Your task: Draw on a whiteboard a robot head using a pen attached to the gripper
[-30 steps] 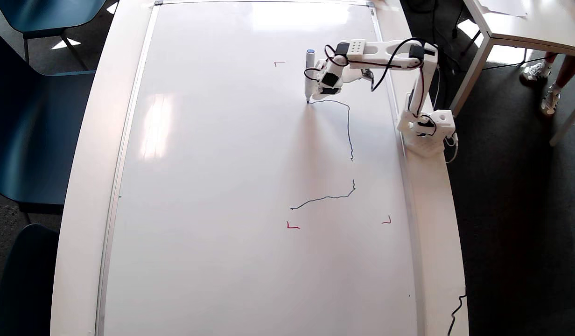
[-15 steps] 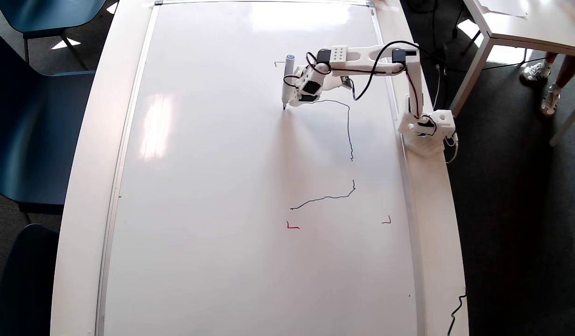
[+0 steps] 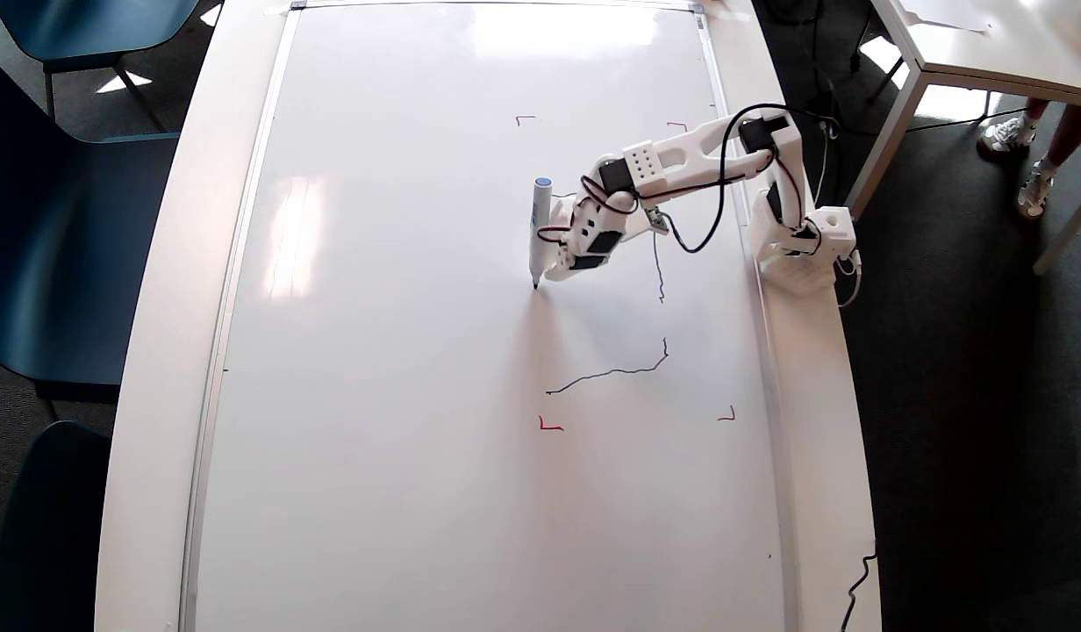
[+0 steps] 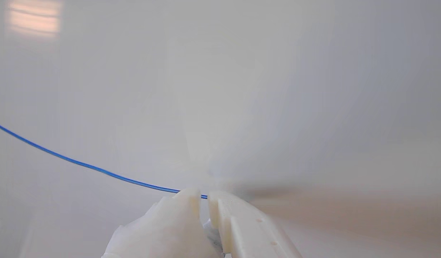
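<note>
White whiteboard (image 3: 400, 351), pen (image 3: 538, 230) tip down

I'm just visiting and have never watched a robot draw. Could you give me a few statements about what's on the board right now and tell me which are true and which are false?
1. The pen stands with its blue cap up and its dark tip down at the whiteboard. True.
2. The robot head is a finished, closed box. False: only broken dark lines show, and no closed outline is visible.
3. The arm's base sits beside the board's right edge in the overhead view. True.
4. The gripper hangs over the red corner mark at the bottom. False: it is well above that mark in the picture.
5. Blue chairs stand to the left of the table. True.
</note>
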### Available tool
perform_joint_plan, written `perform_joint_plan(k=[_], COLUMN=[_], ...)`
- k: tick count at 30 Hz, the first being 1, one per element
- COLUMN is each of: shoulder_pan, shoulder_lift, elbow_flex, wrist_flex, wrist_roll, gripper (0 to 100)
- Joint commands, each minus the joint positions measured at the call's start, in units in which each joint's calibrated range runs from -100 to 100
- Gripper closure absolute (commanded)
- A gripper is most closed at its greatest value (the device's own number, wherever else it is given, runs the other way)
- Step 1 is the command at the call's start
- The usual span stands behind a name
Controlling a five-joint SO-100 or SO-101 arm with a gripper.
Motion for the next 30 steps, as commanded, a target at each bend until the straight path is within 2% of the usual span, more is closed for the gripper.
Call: perform_joint_plan(k=[1, 13, 30], shoulder_pan=[-5.2, -15.5, -19.7], shoulder_lift=[2.2, 14.7, 13.8], elbow_flex=[-1.4, -18.4, -20.0], wrist_flex=[0.0, 0.8, 1.1], wrist_roll=[-2.2, -7.4, -9.5], gripper=[99, 99, 99])
